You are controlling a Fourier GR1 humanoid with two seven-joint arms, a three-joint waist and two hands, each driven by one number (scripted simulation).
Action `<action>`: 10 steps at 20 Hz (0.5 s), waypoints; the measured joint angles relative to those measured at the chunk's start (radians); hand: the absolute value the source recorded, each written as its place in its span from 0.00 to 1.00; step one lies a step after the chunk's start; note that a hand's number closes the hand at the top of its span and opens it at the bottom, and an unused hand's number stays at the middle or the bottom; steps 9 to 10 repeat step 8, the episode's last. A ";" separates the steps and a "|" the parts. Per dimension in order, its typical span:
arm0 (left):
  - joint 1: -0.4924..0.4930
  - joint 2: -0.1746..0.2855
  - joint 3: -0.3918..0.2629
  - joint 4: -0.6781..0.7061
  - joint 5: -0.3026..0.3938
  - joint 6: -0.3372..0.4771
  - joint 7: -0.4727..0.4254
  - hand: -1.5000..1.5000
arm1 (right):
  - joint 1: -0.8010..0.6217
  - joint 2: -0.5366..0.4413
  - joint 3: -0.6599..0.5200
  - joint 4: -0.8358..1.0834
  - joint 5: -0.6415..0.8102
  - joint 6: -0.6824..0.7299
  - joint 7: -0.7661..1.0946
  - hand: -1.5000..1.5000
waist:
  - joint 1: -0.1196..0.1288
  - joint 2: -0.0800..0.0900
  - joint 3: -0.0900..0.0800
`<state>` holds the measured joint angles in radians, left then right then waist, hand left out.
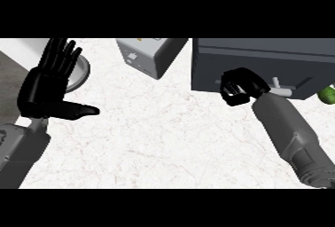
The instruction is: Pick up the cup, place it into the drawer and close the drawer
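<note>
- Head view: the right hand's fingers (233,92) are curled in together at about 2 o'clock, and part of the white drawer handle shows inside them.
- That right hand (242,86) lies against the lower front of the dark grey drawer (262,66), whose front looks flush with its body.
- A small white handle (282,91) sticks out of the drawer front just at 3 o'clock of the hand.
- I cannot make out the cup: whether it sits inside the drawer or is hidden by the hand, I cannot tell.
- The right forearm (291,133) runs down towards 5 o'clock.
- A green thing (328,94) is cut off by the edge at 3 o'clock.
- The left hand (44,91) rests at 9 o'clock, fingers (62,55) straight and apart, thumb out.
- A grey round plate (82,73) lies partly behind it; a pale box (153,57) stands at 12 o'clock on the white marbled counter (163,137).
</note>
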<state>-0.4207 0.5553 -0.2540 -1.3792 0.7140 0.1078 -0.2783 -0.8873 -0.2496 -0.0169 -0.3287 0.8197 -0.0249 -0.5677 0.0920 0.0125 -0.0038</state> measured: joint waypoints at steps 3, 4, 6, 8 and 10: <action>0.004 -0.007 -0.004 0.002 -0.004 -0.008 -0.006 0.00 | -0.001 -0.004 -0.015 0.010 -0.013 0.003 -0.030 1.00 | 0.005 0.002 0.000; 0.003 -0.005 -0.002 0.005 -0.002 -0.014 -0.006 0.00 | -0.001 -0.005 -0.021 0.013 -0.020 0.005 -0.039 1.00 | 0.006 0.004 0.001; 0.012 -0.009 -0.005 0.008 -0.003 -0.024 -0.013 0.00 | -0.001 -0.009 -0.032 0.017 -0.031 0.014 -0.060 1.00 | 0.009 0.006 0.002; 0.013 -0.011 -0.003 0.011 -0.002 -0.030 -0.016 0.00 | 0.000 -0.013 -0.037 0.022 -0.035 0.019 -0.080 1.00 | 0.012 0.007 0.002; 0.013 -0.011 -0.003 0.011 -0.002 -0.030 -0.016 0.00 | 0.000 -0.013 -0.037 0.022 -0.035 0.019 -0.080 1.00 | 0.012 0.007 0.002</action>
